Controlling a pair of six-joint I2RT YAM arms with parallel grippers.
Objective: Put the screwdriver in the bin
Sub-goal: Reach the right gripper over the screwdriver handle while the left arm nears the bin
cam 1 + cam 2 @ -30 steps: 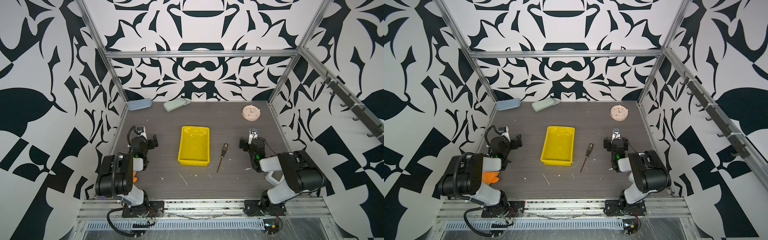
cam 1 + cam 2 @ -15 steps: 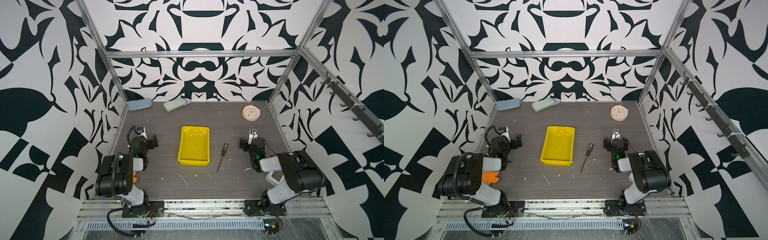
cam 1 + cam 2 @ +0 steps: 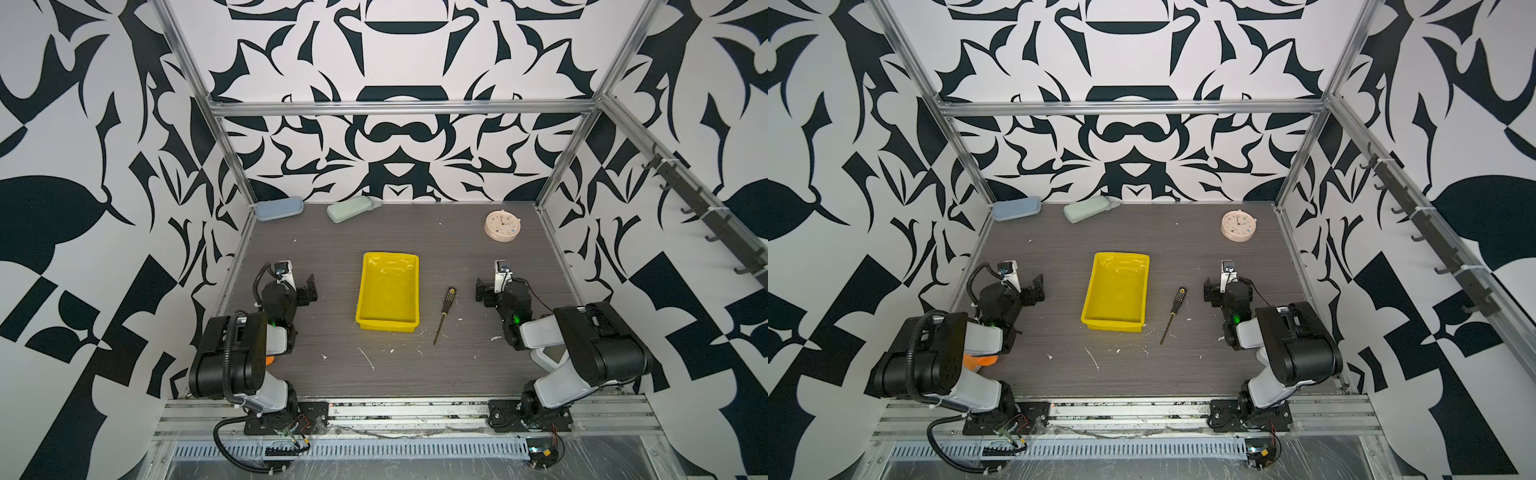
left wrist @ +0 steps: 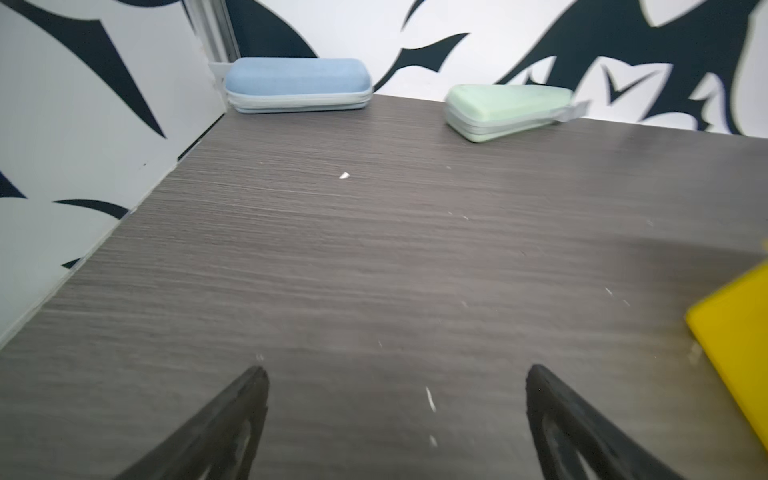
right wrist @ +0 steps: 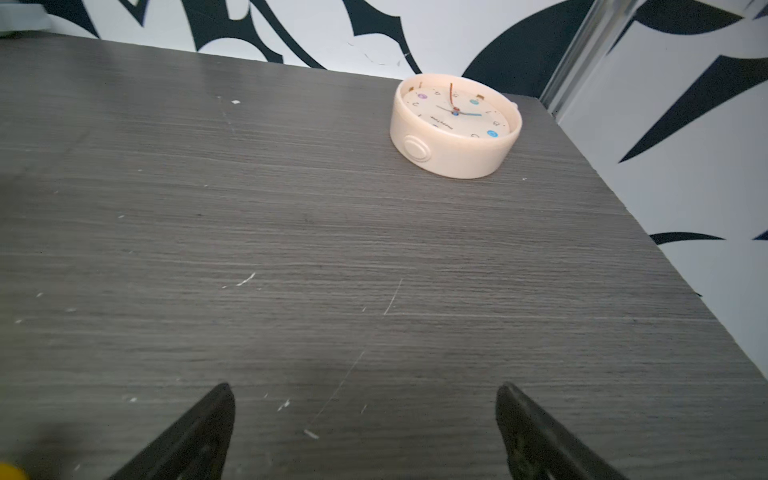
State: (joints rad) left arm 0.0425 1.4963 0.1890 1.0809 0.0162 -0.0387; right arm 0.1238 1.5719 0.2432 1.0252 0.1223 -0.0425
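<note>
Left pincer (image 4: pixel 395 370) gapes wide, empty, above the grey wood-grain table (image 3: pixel 395 374). Right of it sits the shallow bright yellow plastic bin (image 3: pixel 386 326). The slim black-handled, orange-collared screwdriver (image 3: pixel 444 311) lies on the table between the bin and the wide, empty right pincer (image 5: pixel 363 390).

Black-and-white swirl-patterned walls (image 3: pixel 395 62) box in a dark grey wood-grain table (image 3: pixel 415 374) flecked with white scuffs, silver aluminium frame bars (image 3: pixel 399 108) at corners and back, dark hook rail (image 3: pixel 702 205) on the right-hand wall, flat even light.
</note>
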